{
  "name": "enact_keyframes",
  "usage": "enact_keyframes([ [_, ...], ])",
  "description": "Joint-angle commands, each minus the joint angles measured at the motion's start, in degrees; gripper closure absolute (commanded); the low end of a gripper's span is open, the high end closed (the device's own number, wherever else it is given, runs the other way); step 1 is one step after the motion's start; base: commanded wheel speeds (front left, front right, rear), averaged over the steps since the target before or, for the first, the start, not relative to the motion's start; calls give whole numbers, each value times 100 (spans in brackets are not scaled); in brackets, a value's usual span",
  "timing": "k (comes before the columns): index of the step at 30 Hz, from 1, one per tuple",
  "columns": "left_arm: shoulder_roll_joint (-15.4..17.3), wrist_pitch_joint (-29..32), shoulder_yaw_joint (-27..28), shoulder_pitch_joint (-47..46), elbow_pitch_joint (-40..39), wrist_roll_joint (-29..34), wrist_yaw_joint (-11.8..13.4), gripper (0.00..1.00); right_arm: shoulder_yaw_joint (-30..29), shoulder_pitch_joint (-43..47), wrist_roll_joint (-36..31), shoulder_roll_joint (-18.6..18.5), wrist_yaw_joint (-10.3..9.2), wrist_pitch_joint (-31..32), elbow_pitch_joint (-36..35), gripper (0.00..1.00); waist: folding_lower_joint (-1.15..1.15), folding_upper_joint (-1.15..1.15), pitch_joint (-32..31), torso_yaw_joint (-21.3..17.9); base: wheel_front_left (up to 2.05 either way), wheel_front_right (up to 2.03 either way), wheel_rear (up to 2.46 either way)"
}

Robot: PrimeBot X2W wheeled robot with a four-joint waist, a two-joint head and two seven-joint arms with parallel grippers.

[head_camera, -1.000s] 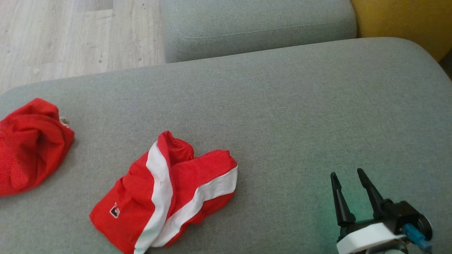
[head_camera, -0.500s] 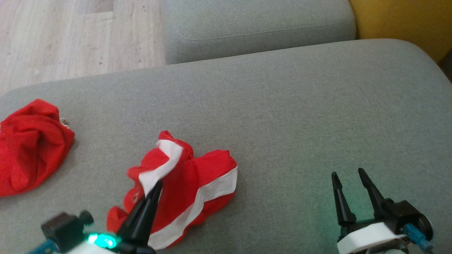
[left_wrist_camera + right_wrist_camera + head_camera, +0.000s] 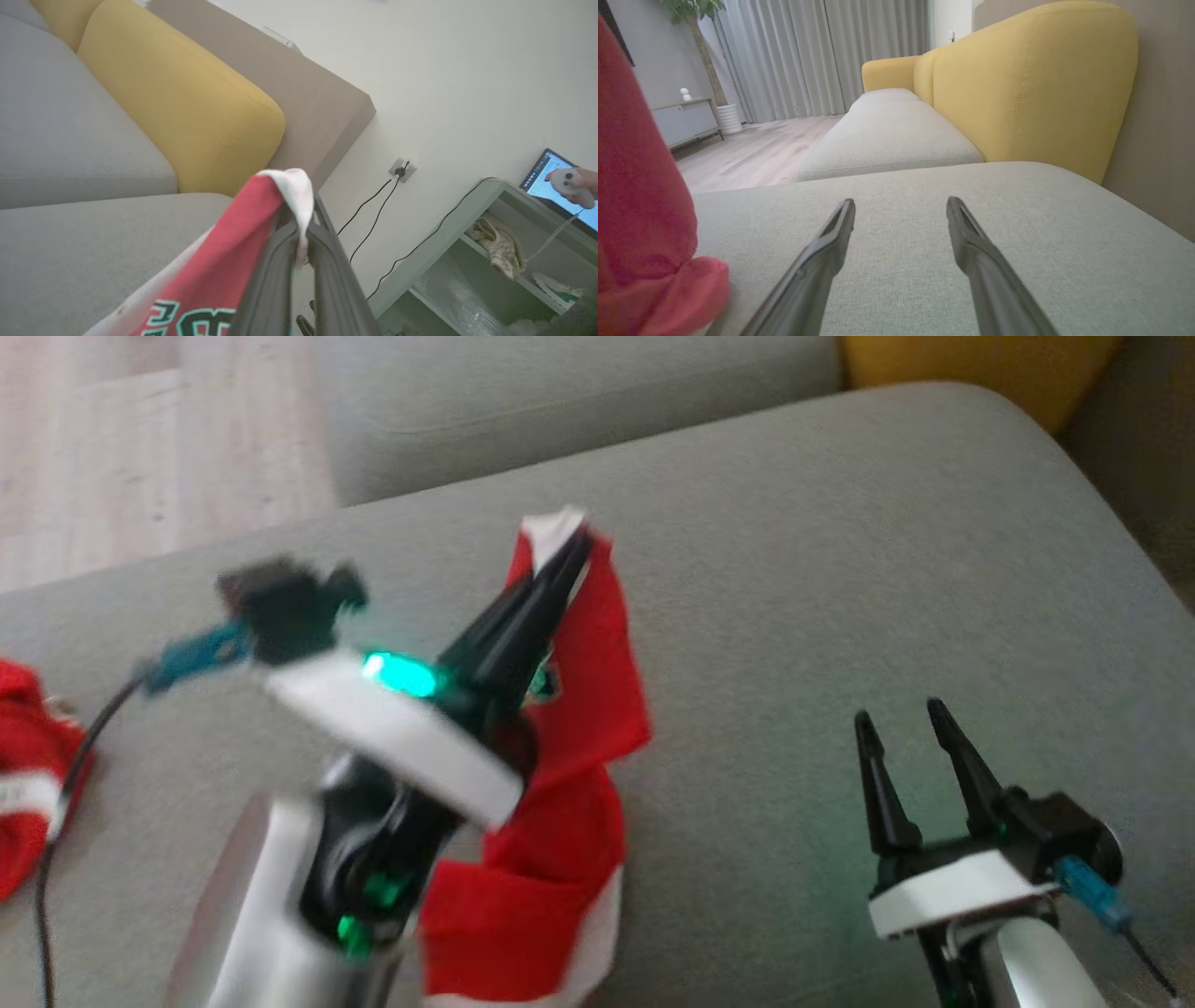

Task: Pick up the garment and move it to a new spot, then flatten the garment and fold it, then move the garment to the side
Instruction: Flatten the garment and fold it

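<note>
1. The garment [image 3: 597, 644] is thin red mesh-like cloth with a broad white band and teal-and-black lettering. It hangs as a long crumpled drape at the centre of the head view, its top corner raised above the sofa seat [image 3: 840, 569]. Whether its lower folds, at bottom centre, touch the seat is hard to tell.
2. The left pincer [image 3: 571, 553] has two long, dark, tapering fingers on a white cuff with a green light. It is clamped tight on the garment's white-edged top corner, at top centre of the head view.
3. The right pincer [image 3: 896, 714], at the lower right of the head view, has its fingers spread wide over bare cushion, holding nothing.
4. The left arm is blurred in the head view. The lettering is cut off at the bottom of the left wrist view and cannot be read.
5. A second red cloth [image 3: 23, 775] with a white band lies at the left edge of the head view, cropped by the frame.
6. The sofa seat is flat, woven grey fabric with rounded corners. Plump yellow back cushions [image 3: 187, 107] with stitched seams stand behind it.
7. A pale wood-grain floor [image 3: 93, 448] fills the upper left of the head view.
8. Grey pleated curtains [image 3: 808, 56] hang at the upper left to centre of the right wrist view.
9. In the left wrist view, a white wall carries a socket [image 3: 402, 169] with black cables at centre right, above a pale green shelf unit [image 3: 467, 233] at the lower right.
</note>
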Motion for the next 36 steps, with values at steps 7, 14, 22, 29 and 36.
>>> enact_keyframes([
  [7, -264, -378, -170, -1609, 1312, 356, 363, 100, 346, -552, 183, 80, 44, -63, -224, 0, -1, 0, 302, -890, 0, 0, 0],
  [14, -301, -1628, -745, -2541, 2825, 228, 558, 100, 417, -645, 338, 104, 44, -63, -235, 0, -1, 0, 539, -1400, 0, 0, 0],
  [22, -303, -3009, -1780, -3223, 3949, -632, 612, 0, 406, -698, 432, 106, 44, -63, -242, 0, -1, 0, 754, -1452, 0, 0, 0],
  [29, -303, -3729, -2086, -3111, 3733, -1221, 578, 0, 327, -695, 395, 106, 44, -63, -278, 0, -1, 0, 765, -1259, 0, 0, 0],
  [36, 366, -4100, -2413, -1766, 2746, -779, 1066, 0, 193, -519, 255, 107, 44, -63, -292, 0, -1, 0, 636, -962, 0, 0, 0],
])
